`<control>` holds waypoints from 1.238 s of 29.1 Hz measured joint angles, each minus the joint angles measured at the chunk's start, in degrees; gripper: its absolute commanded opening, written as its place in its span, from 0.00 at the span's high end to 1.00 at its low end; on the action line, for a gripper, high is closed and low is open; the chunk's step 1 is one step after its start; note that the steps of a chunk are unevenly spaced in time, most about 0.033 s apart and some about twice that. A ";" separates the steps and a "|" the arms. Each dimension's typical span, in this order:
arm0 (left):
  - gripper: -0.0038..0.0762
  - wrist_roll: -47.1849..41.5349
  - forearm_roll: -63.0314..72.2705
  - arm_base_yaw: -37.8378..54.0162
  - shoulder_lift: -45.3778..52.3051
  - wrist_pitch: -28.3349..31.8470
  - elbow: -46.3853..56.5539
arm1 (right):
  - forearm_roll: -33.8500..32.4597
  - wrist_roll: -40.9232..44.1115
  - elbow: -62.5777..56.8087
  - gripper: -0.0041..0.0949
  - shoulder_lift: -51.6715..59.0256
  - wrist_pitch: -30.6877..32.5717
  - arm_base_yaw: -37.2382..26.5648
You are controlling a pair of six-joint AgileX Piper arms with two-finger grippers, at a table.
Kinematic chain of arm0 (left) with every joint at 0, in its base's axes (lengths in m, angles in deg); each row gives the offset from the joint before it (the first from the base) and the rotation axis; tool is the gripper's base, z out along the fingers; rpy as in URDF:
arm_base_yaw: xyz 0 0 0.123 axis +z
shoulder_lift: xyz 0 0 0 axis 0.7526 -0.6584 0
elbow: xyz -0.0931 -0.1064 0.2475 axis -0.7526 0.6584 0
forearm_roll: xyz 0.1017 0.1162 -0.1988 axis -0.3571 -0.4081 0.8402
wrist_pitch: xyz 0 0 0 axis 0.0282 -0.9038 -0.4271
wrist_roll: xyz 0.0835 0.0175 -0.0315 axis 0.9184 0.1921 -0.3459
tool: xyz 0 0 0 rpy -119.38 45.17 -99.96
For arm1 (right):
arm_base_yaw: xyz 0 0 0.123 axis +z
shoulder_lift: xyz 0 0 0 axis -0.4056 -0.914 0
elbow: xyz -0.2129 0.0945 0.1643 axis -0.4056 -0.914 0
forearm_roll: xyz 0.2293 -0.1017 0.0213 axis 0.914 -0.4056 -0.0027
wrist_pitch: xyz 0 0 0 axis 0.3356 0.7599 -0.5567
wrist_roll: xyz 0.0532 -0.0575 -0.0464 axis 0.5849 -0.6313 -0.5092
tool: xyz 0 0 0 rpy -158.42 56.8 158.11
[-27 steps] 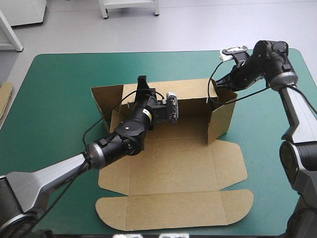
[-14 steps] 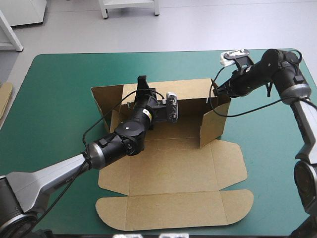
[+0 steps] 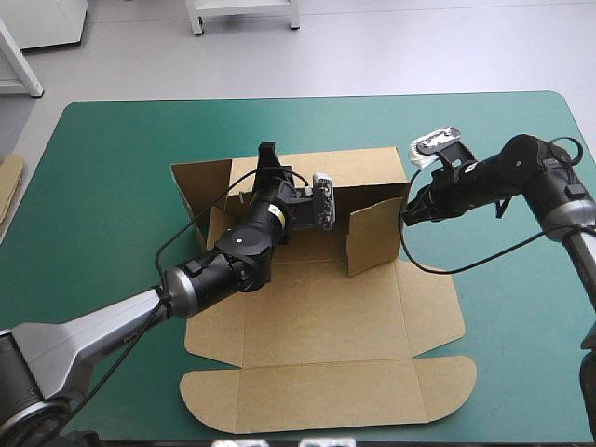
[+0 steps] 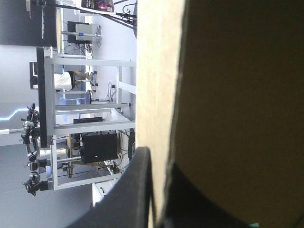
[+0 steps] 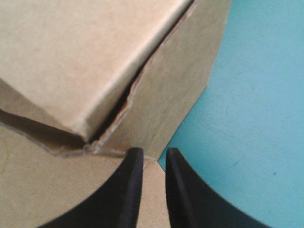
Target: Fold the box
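The brown box [image 3: 317,307] lies in the middle of the teal-green cover with its back wall [image 3: 363,168] raised. My left gripper [image 3: 268,154] is at that wall's top edge. In the left wrist view, my left gripper [image 4: 159,190] is shut on the board's edge [image 4: 156,71], one black finger on each side. The right side flap [image 3: 372,233] stands upright, swung inward in front of the back wall. My right gripper [image 3: 407,209] is at the flap's outer corner. In the right wrist view, my right gripper [image 5: 153,159] is partly open, tips in the air beside the flap [image 5: 71,47].
The lid panel [image 3: 326,396] with its rounded flaps lies flat toward the table's near edge. A left side flap [image 3: 200,182] stands raised. An edge of more brown board [image 3: 7,182] shows at the table's left edge. Bare teal-green cover [image 3: 503,307] lies right of the box.
My right gripper has moved from the back right corner toward the near side and left, and the right side flap has swung inward with it. The left arm has not moved.
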 measured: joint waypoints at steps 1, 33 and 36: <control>0.96 0.00 0.00 0.00 0.00 0.00 0.00 | 0.30 -1.30 -0.09 0.52 0.00 0.18 0.00; 0.96 0.06 0.00 0.18 -0.06 -2.49 0.00 | 0.86 1.18 -0.46 0.43 -1.09 -10.59 8.47; 0.96 0.01 0.05 0.29 -0.06 -3.80 0.00 | -0.30 3.18 -0.51 0.47 -1.09 -13.79 10.09</control>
